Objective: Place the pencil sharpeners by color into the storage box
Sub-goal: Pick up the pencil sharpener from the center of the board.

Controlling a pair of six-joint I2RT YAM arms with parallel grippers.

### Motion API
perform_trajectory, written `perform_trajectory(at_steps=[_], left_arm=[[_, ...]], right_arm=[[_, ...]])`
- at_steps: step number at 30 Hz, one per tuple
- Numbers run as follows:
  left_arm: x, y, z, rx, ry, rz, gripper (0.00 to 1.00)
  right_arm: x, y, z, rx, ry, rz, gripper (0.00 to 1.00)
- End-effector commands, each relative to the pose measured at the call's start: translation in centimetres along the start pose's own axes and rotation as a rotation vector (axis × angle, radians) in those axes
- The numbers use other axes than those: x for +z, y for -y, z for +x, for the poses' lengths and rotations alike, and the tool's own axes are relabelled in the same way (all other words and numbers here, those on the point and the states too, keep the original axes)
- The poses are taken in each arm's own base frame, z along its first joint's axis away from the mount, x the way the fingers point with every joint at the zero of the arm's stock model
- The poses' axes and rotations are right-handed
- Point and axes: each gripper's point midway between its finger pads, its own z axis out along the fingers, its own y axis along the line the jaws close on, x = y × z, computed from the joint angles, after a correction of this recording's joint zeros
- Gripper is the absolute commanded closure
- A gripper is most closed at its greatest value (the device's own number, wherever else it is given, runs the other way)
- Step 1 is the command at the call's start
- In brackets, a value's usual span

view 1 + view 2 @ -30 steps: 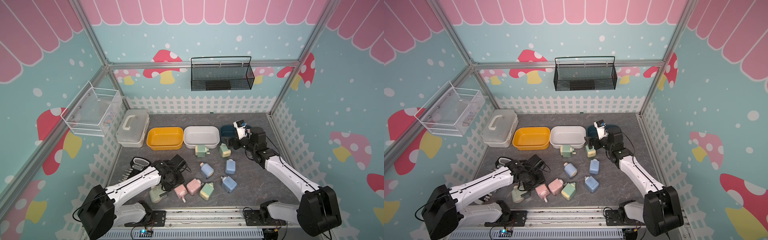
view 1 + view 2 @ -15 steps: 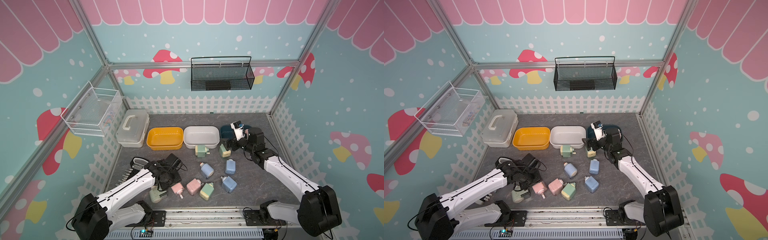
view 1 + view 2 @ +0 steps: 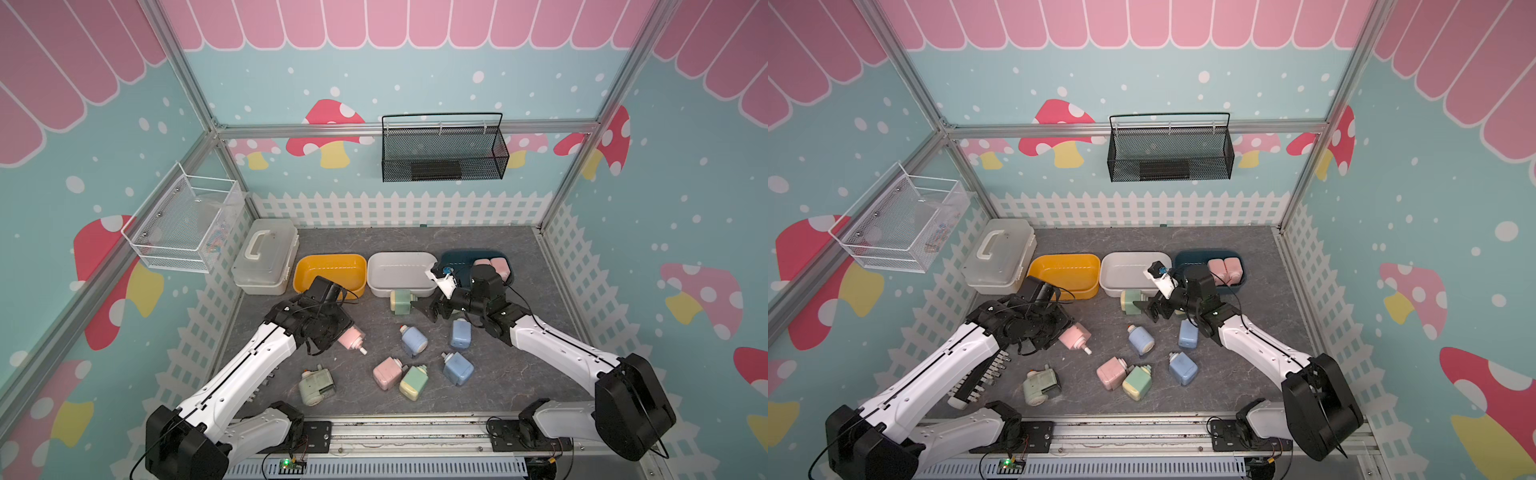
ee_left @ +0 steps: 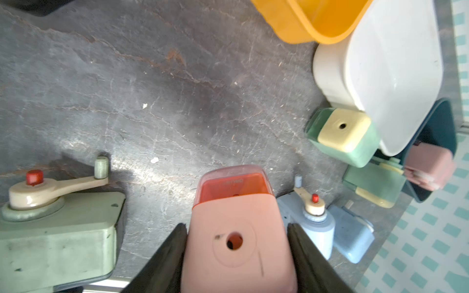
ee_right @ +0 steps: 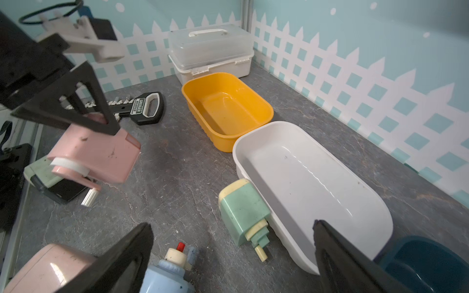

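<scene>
Presently left arm (image 3: 257,361) reaches forward, left gripper (image 4: 236,225) pinching a pink sharpener (image 3: 351,337) aloft; right gripper (image 5: 232,224) spread wide, green sharpener (image 5: 243,210) just ahead.

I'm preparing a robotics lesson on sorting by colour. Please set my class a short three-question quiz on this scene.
1. True or false: the left claw is clamped on a pink sharpener.
2. Which bin already has sharpeners in it? A yellow, B white, C dark blue.
3. How many blue sharpeners lie on the table?
Key: 1 true. 2 C: the dark blue bin holds two pink sharpeners. 3 three.
</scene>
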Motion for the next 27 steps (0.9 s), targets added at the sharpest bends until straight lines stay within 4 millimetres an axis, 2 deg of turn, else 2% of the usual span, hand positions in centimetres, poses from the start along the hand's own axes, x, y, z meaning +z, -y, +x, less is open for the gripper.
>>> perform_trajectory(at_steps=[1,3,5,9,14,21,27], left_arm=[[-1.5,1.4,-2.0,-0.127,0.087,0.027,1.0],[-2.0,1.5,-2.8,-0.221,0.162,0.039,1.0],[-2.2,3.0,-3.5,-0.251,0.223,0.11,1.0],[-2.2,6.2,-3.4,-0.258,0.218,0.19,1.0],[-1.6,9.3,-2.8,-0.277,0.189,0.22,1.0],[-0.3,13.1,-1.4,-0.276,0.055,0.247,1.0],[1.4,13.9,0.1,-0.304,-0.021,0.216,1.0]], right_arm=[[0.6,-2.0,-0.1,-0.151,0.043,-0.077,0.03],[0.4,-3.0,-0.2,-0.226,0.069,-0.128,0.03],[0.2,-3.7,-0.1,-0.295,0.098,-0.145,0.02],[-0.2,-3.3,-0.1,-0.336,0.095,-0.106,0.01],[-0.6,-3.1,-1.4,-0.362,0.125,-0.079,0.01],[0.1,-4.3,-1.9,-0.488,0.136,-0.112,0.07],[2.1,-3.8,-2.0,-0.607,0.115,-0.04,0.12]])
